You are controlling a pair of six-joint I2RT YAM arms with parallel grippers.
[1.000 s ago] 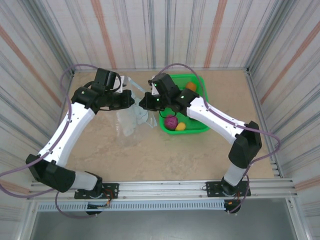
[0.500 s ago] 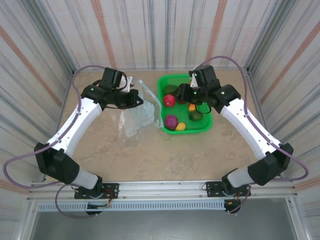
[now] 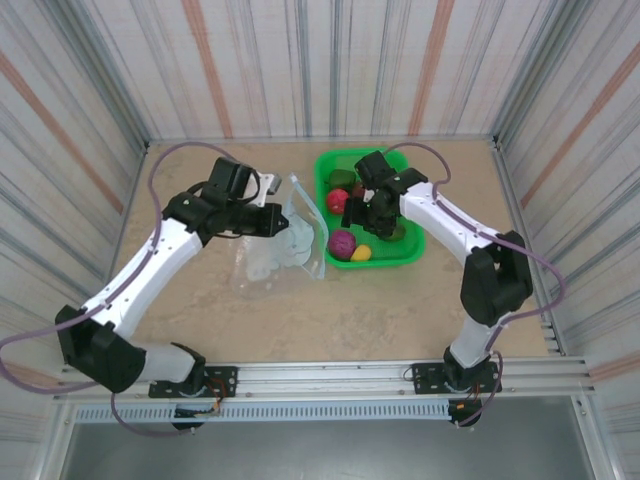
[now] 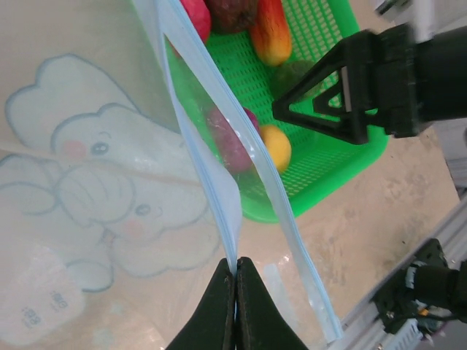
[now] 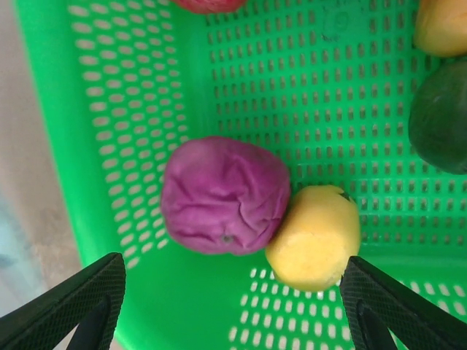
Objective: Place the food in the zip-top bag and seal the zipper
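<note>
- Left arm (image 3: 150,265) reaches forward over the tabletop, elbow bent, wrist turned toward centre
- Left pincer (image 4: 235,288): jaws pressed together, nipping the zip-top bag (image 4: 109,182) at its edge
- Right arm (image 3: 450,215) doubled inward, wrist pointing down
- Right pincer (image 5: 233,266): fingers spread wide apart

The zip-top bag (image 4: 109,182), clear and printed with a cartoon elephant, is pinched at its mouth edge between the closed fingers of the left gripper (image 4: 235,266). One pale blue strip of the zipper (image 4: 195,154) is seen running down to the pinch. The other strip is parted from it and slants toward the lower right. Beyond the open mouth, a green mesh basket (image 4: 321,171) is seen on the table (image 4: 357,233). In it are red (image 4: 193,14), maroon (image 4: 232,9), orange (image 4: 268,36), yellow (image 4: 276,148) and dark green (image 4: 292,73) toys. A magenta one (image 4: 228,135) is seen through the plastic. The black right gripper (image 4: 281,109) is seen over the basket.
</note>
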